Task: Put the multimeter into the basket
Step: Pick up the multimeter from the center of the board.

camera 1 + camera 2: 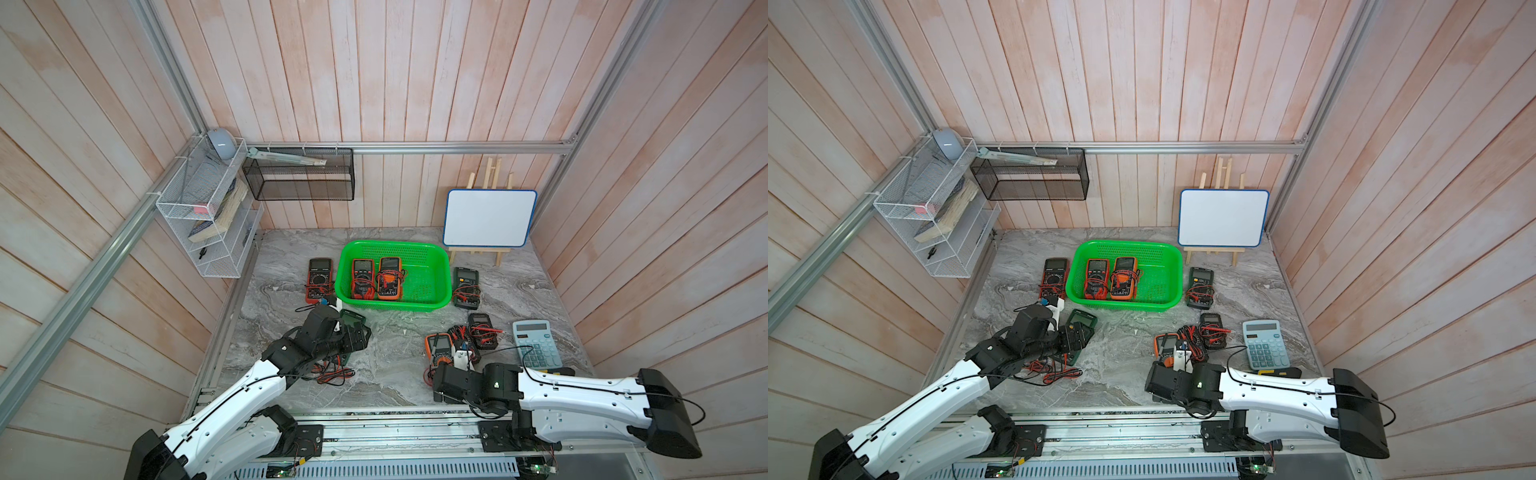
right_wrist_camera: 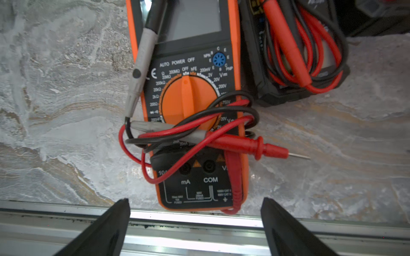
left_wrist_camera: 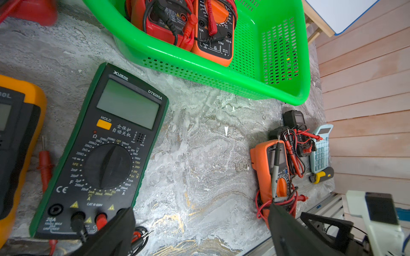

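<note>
The green basket [image 1: 395, 306] sits by the back edge of the desk [image 1: 395, 365], two multimeters [image 1: 389, 276] inside. Wide open and empty, the left end effector [image 3: 199, 230] hangs over a green multimeter [image 3: 104, 155] and the right end effector [image 2: 195, 200] by an orange multimeter [image 2: 188, 99].

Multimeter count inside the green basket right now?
2. A red multimeter lies at the left end of the basket, and an orange multimeter sits right beside it. Both are face up with leads coiled on top. Nothing seems hidden beneath them.

In the green basket [image 1: 1158, 280], a red multimeter [image 1: 1097, 270] and an orange multimeter [image 1: 1124, 268], side by side
</note>
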Tool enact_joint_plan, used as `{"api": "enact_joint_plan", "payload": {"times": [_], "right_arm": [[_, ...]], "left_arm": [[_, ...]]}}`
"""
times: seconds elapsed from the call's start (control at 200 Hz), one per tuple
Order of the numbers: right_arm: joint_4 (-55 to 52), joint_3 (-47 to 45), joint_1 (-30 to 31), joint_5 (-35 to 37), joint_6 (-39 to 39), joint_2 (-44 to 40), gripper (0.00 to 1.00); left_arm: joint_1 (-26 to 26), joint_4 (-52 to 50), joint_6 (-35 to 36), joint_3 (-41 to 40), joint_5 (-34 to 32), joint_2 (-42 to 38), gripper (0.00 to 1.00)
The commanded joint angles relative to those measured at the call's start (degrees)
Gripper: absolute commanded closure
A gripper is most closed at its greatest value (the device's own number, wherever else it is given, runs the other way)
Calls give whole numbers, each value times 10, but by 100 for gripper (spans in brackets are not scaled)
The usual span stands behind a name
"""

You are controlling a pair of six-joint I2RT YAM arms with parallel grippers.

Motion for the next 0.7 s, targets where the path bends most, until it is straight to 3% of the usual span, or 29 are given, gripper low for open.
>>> {"api": "enact_joint_plan", "payload": {"times": [0.0, 0.25, 0.695], "right_arm": [[-19, -4, 2, 34, -9, -7, 2], [28, -33, -12, 23, -31, -40, 2], [109, -40, -80, -15, -122, -6, 2]], "left_arm": [[-5, 11, -5, 15, 0, 5, 0], [-6, 12, -10, 17, -9, 11, 0], [-6, 15, -10, 14, -16, 17, 0]]}}
